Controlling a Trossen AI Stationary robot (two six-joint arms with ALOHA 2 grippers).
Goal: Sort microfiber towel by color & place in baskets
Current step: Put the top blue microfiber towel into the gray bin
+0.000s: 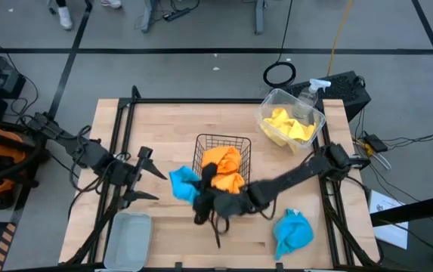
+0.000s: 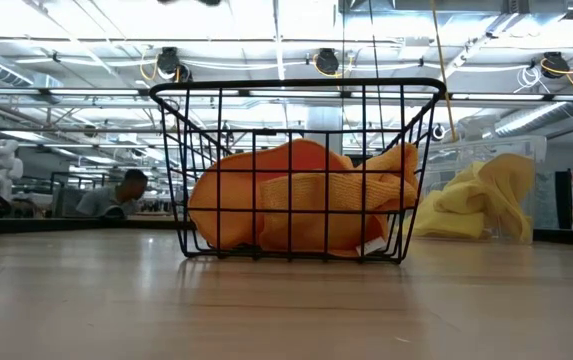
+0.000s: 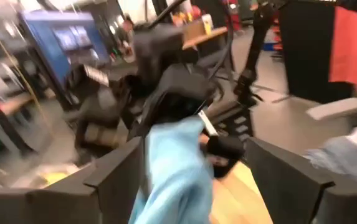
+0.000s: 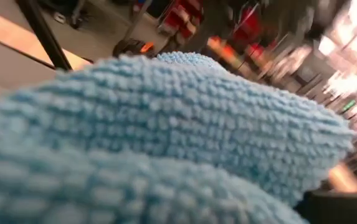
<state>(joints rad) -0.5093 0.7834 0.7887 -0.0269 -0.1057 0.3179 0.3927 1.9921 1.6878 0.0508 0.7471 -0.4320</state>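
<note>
**Sorting status: four of six cloths placed, one teal cloth in transfer**

Wooden table top [image 1: 163, 121] sits in a black frame on a grey workshop floor; cables and equipment lie beyond the frame.

**Done**
- Two orange cloths [image 1: 224, 168] lie in the black wire basket [image 1: 222, 140] at table centre; the low view confirms both are inside the mesh.
- Two yellow cloths [image 1: 288, 127] lie in the clear tub [image 1: 316, 115] at the far right corner, beside a spray bottle [image 1: 316, 89].

**Left**
- The grey-blue tray [image 1: 128, 240] at the near left holds nothing visible.
- One teal cloth [image 1: 184, 183] sits just left of the basket, at the tip of the right gripper [image 1: 201, 198]. The right jaws are closed down narrow, and the right wrist view is filled with teal pile, so the cloth is judged gripped.
- The second teal cloth [image 1: 292, 233] lies loose on the near right of the table, well apart from the tray.

**Tools**
- The left gripper [image 1: 146, 177] stands wide open and empty, near the held cloth, pointing toward it.

**Clearance**
- Bare wood lies between the held cloth and the tray.
- The open left fingers stand close to that path; judged the main contact risk.
- The tray sits close to the near frame rail.
- The right arm lies across the near side of the basket, close to its rim.
</note>
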